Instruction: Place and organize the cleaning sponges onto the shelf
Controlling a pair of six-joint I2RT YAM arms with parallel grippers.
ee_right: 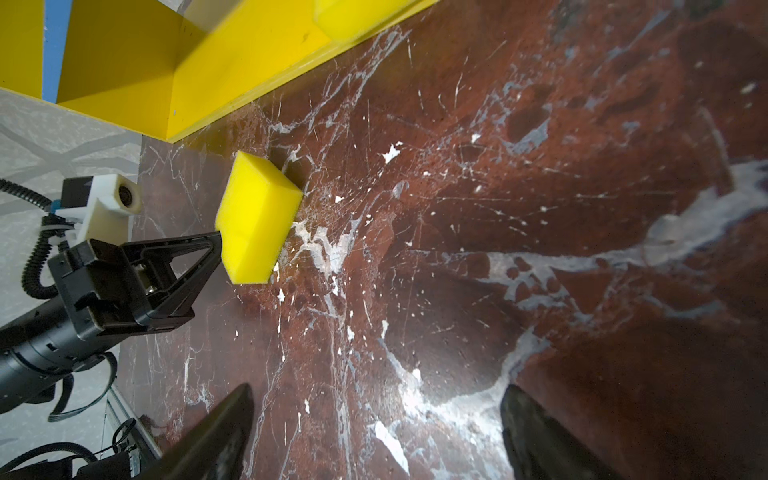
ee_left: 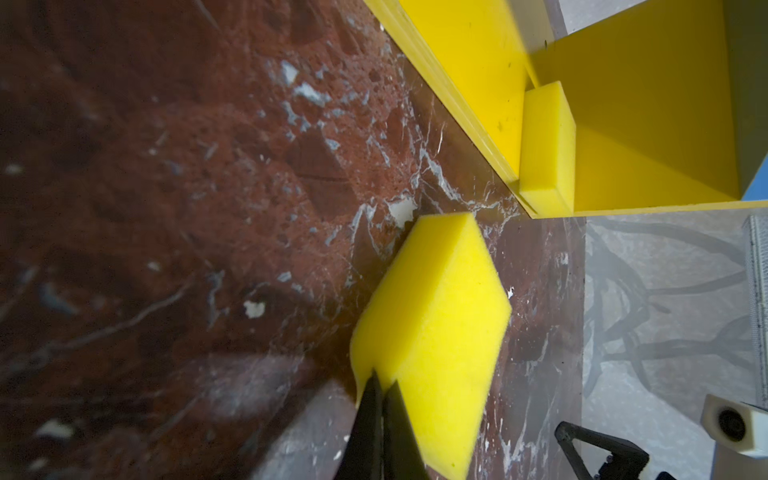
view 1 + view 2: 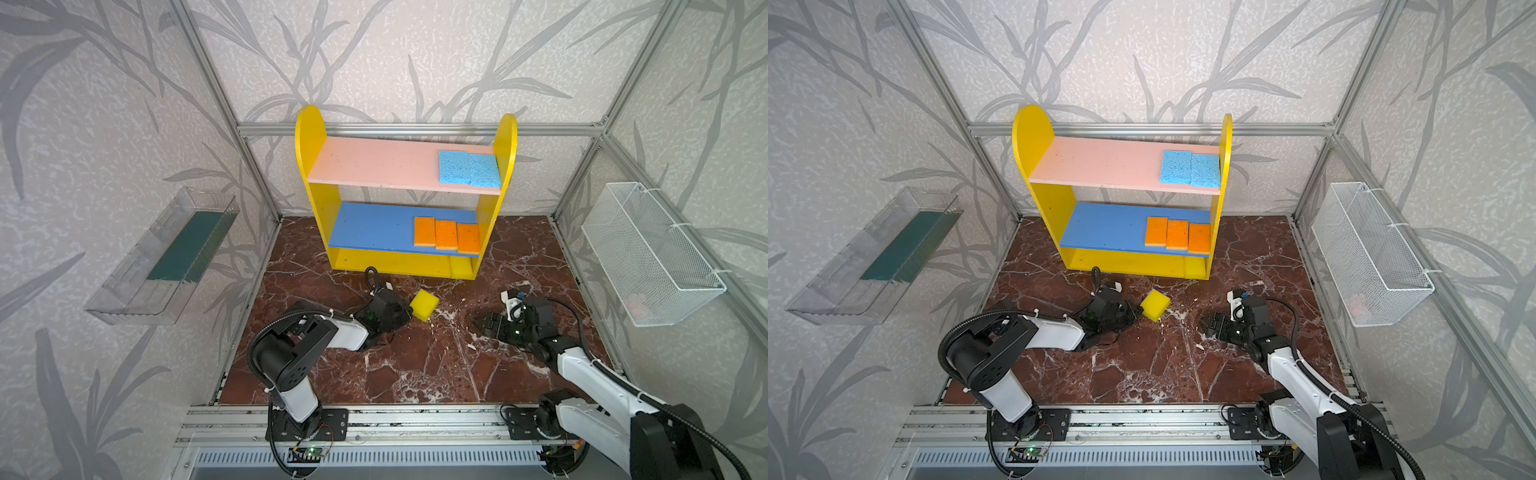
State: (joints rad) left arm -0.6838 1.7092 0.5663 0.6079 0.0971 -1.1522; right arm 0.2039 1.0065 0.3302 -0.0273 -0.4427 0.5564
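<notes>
We see the left gripper pinched tight on one edge of a yellow sponge. The sponge is tilted over the red marble tabletop, just in front of the shelf and toward its right end. We cannot tell whether the sponge's low corner touches the marble. The right gripper hangs low over the tabletop, apart from that sponge and to its right in both top views, its jaws spread wide with nothing between them. On the shelf, two blue sponges lie side by side, touching, at the right end of the pink upper board. Three orange sponges lie in a close row at the right end of the blue middle board. A second yellow sponge sits on the yellow base, against the right side panel.
</notes>
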